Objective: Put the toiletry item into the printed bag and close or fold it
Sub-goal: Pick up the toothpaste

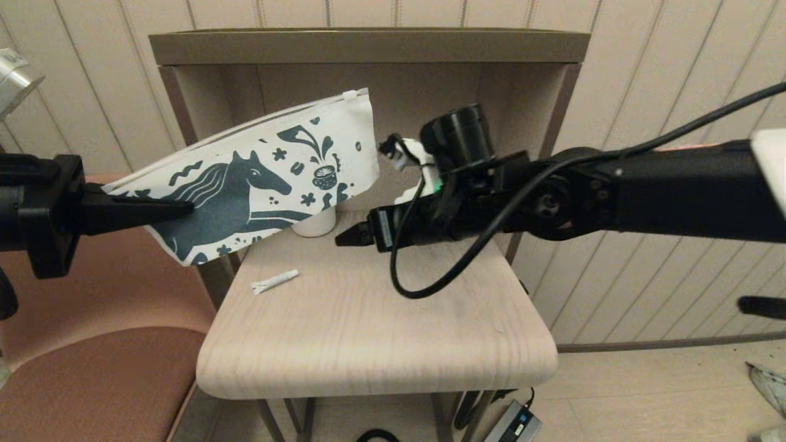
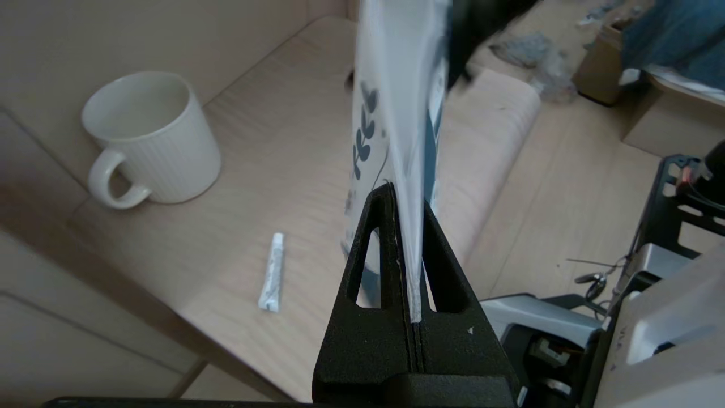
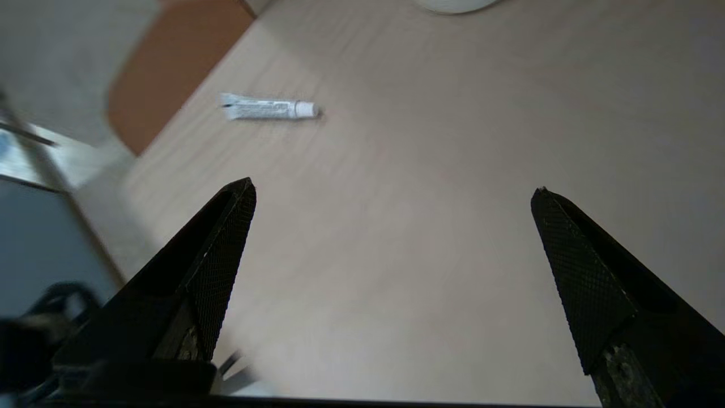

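The printed bag point(image 1: 264, 178), white with a dark teal horse, hangs in the air over the table's back left, zip edge uppermost. My left gripper point(image 1: 184, 210) is shut on its left end; in the left wrist view the bag's edge point(image 2: 405, 124) runs up between the closed fingers point(image 2: 408, 198). The toiletry item point(image 1: 274, 282), a slim white tube, lies flat on the table below the bag point(image 2: 272, 272) point(image 3: 268, 107). My right gripper point(image 1: 345, 238) hovers open above the table's middle, to the right of the tube, with nothing between its fingers point(image 3: 235, 226).
A white ribbed mug point(image 2: 150, 141) stands at the table's back, partly behind the bag point(image 1: 314, 224). The light wood table point(image 1: 381, 331) sits inside a shelf unit with side walls. A brown padded seat point(image 1: 92, 380) is at the left. Cables and a power brick point(image 1: 513, 423) lie on the floor.
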Tool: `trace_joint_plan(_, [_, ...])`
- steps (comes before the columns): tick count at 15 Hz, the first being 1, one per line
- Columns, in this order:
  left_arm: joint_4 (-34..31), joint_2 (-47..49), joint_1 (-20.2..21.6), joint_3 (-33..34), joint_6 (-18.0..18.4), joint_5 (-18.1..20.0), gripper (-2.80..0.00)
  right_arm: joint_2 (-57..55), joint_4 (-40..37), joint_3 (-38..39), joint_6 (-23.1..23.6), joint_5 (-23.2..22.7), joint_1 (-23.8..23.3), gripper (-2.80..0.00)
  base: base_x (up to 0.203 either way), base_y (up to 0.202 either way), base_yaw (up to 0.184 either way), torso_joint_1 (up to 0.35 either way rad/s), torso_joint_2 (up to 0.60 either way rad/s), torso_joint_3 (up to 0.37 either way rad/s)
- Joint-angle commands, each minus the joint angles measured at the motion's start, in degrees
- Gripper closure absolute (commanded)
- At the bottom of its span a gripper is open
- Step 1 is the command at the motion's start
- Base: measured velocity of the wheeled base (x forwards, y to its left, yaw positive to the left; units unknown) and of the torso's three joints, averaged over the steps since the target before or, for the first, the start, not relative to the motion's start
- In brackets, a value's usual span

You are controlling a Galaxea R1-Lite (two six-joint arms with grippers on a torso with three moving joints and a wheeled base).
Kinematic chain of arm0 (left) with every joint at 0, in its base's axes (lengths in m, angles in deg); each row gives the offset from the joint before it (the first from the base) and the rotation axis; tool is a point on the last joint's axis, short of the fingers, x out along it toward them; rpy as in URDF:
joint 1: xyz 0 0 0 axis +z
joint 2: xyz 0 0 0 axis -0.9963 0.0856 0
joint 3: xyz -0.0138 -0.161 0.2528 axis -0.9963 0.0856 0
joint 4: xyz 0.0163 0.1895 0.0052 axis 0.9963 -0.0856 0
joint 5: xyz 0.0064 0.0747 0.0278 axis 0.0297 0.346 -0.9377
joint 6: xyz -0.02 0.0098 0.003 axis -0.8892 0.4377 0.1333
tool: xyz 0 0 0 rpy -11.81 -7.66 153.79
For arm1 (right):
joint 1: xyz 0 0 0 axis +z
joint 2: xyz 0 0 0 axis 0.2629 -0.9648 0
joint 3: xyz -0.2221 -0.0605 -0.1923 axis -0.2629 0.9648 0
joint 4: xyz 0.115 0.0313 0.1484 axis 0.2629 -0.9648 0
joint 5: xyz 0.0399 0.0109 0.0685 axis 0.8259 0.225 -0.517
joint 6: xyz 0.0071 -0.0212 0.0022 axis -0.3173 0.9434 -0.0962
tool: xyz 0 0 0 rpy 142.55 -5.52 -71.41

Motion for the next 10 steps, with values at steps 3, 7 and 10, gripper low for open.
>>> trace_joint_plan(3, [0.11,-1.68,-0.03,0.6,-1.75,0.31,0.0,-11.67,4.18,-6.27,0.18,6.46,4.21,-2.8,0.0,0.0,0.0,0.0,0.0,0.0])
trace_joint_plan(7, [0.31,-3.08,-0.03,1.91,-1.75,0.46,0.0,-15.32,13.19,-6.36,-0.2,9.53,7.34,-2.8,0.0,0.0,0.0,0.0,0.0,0.0])
trace_joint_plan(10, [0.37,-4.17,-0.03,3.39,-1.69,0.57,0.0,-18.28,18.48,-6.41,0.5,14.67,10.42,-2.8,0.0,0.0,0.0,0.0,0.0,0.0])
